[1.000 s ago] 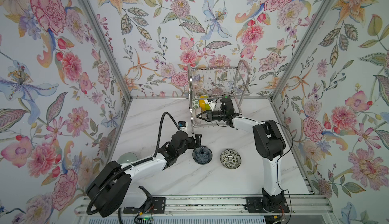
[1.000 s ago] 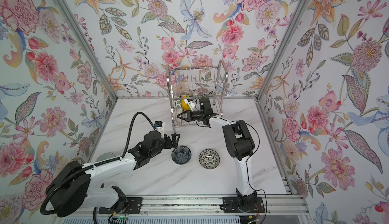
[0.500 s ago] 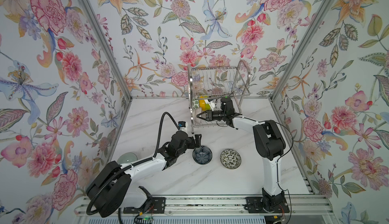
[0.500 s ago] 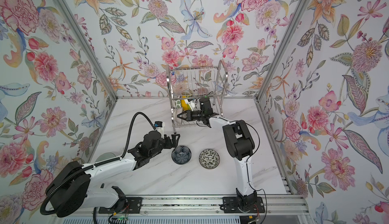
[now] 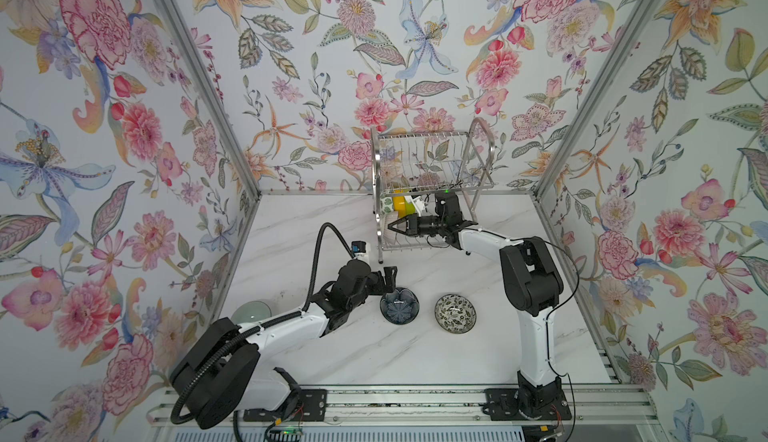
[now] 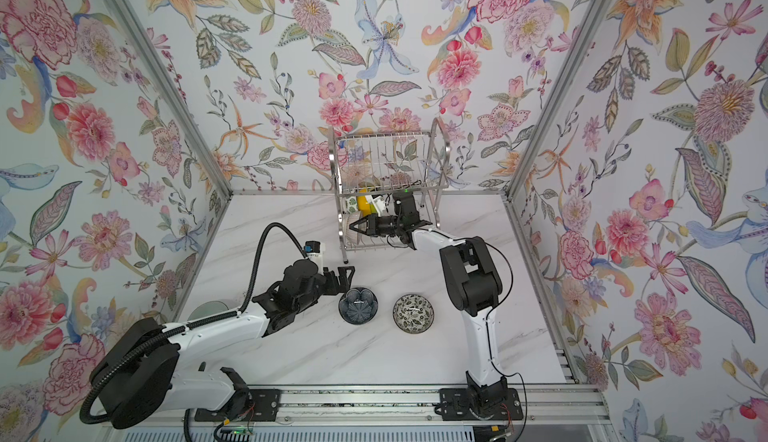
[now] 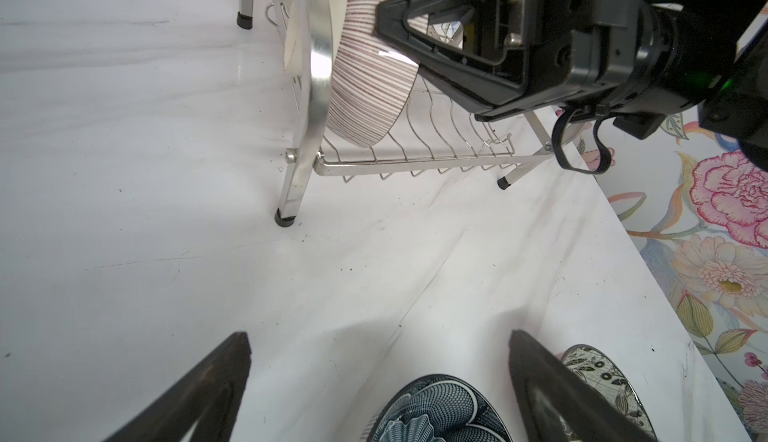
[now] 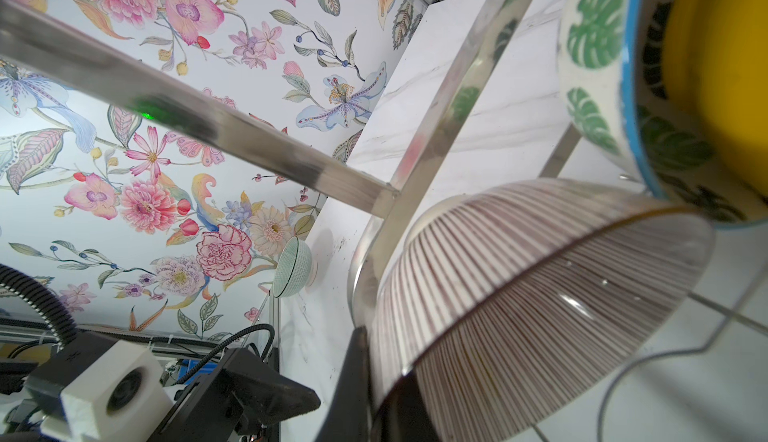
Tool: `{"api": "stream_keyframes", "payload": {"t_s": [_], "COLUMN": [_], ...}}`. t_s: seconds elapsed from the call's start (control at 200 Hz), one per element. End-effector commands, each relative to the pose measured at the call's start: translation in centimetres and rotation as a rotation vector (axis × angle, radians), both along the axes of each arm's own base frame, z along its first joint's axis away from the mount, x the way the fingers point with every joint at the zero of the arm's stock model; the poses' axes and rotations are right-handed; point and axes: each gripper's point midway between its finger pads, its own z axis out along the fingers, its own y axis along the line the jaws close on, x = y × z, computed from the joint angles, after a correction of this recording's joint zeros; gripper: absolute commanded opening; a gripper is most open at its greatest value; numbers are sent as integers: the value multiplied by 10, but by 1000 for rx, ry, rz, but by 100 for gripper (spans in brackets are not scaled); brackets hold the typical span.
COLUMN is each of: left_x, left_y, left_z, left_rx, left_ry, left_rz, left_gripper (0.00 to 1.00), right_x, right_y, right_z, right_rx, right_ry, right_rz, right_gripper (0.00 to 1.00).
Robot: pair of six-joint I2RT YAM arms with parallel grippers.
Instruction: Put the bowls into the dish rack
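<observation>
Pinching pink-striped glossy bowl (image 7: 365, 82) at rim inside steel wire dish rack (image 5: 376, 161): right gripper (image 5: 391, 226). Left gripper (image 5: 389, 280) spread beside dark blue patterned bowl (image 5: 399, 305); likely slick, brittle, so take rim.

In both top views: from high overhead, angled down over the whole table (image 5: 415, 357) toward the rack (image 5: 419, 135) at the back. From the left wrist: low over the table, facing the rack's leg. From the right wrist: tight against the striped bowl (image 8: 519, 286) inside the rack. Shared by both wrist views: striped bowl and rack frame.
</observation>
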Motion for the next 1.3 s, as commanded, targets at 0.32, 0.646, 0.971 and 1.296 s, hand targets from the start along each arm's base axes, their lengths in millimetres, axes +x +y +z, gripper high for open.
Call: {"api": "stream_keyframes", "payload": {"t_s": [0.32, 0.646, 0.971, 1.296], "left_x": [-2, -2, 1, 0], "left_y": [4, 4, 0, 1], "left_z": [0, 0, 0, -1], "left_rx": [3, 5, 3, 1], "left_ry": [-7, -6, -4, -1], "left_rz": [20, 20, 14, 16], "left_gripper": [99, 99, 99, 99], "right_x": [37, 32, 30, 28], "right_y": [-33, -37, -47, -48], "right_z": [-46, -40, -40, -44], "right_rx": [-77, -26, -43, -80], "right_ry": [170, 173, 172, 156], "right_rz": [-213, -204, -234, -233], "right_gripper": [5, 8, 8, 11]}}
